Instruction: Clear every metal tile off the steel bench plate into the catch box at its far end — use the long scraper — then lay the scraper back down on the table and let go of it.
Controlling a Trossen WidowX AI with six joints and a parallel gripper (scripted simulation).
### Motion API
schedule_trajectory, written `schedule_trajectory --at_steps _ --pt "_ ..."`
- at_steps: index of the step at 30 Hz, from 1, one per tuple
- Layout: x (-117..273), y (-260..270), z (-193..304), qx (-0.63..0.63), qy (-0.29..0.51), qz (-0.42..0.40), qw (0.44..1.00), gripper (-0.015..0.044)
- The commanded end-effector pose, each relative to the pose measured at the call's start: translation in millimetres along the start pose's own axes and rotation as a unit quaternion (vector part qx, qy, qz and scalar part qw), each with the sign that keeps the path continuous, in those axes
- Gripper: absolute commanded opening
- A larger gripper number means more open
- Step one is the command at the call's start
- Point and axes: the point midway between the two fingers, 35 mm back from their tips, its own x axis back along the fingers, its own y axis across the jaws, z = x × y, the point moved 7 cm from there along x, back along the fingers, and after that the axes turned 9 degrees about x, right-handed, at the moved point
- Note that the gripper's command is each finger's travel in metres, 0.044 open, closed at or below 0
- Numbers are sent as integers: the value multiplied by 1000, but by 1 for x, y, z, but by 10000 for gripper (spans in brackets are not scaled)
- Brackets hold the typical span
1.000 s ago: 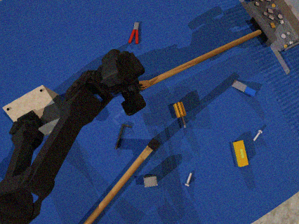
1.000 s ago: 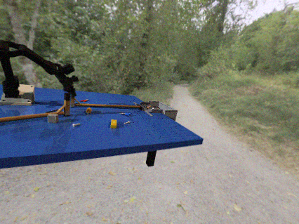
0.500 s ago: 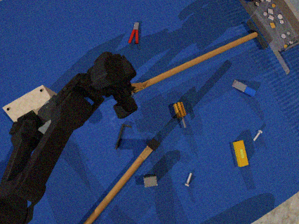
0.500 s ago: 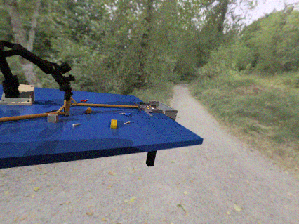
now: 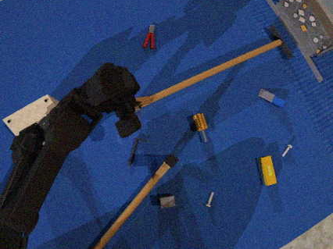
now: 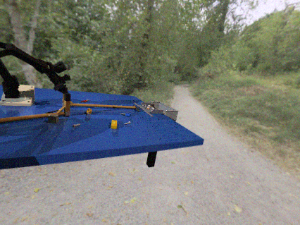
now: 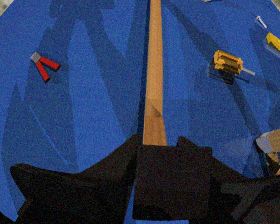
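Tool (image 5: pixel 137 106) (image 6: pixel 67 94) (image 7: pixel 159 141) grips the long scraper (image 5: pixel 219 69) (image 6: pixel 105 106) (image 7: pixel 156 65) by its near end; ahead, its dark head (image 5: pixel 281 42) sits just before the steel plate (image 5: pixel 289 33), where small tiles (image 5: pixel 301 12) remain visible, exact count unclear. 1 pair of red-handled pliers (image 5: pixel 148 38) (image 6: pixel 84 101) (image 7: pixel 44 66) lies left of the shaft.

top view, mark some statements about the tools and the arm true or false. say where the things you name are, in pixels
The gripper (image 5: pixel 137 106) (image 6: pixel 67 98) holds the long scraper (image 5: pixel 219 68) (image 6: pixel 103 106) (image 7: pixel 155 60). True.
The scraper's dark head (image 5: pixel 281 41) lies on the tiles in the catch box. False: it is outside, beside the box (image 5: pixel 294 30).
The red-handled pliers (image 5: pixel 152 37) (image 7: pixel 45 62) lie in the catch box. False: they lie on the blue mat.
The yellow block (image 5: pixel 268 171) (image 6: pixel 114 124) and the catch box are apart. True.
The gripper's fingers are closed on the second wooden-handled tool (image 5: pixel 134 204). False: they hold the long scraper.
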Motion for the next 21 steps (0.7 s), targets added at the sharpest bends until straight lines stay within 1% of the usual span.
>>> schedule_trajectory --at_steps 1,7,21 --pt "6 1 6 -3 -3 3 1000 0" --pt "12 2 16 -3 -3 3 1000 0" --pt "12 0 16 -4 -2 4 1000 0"
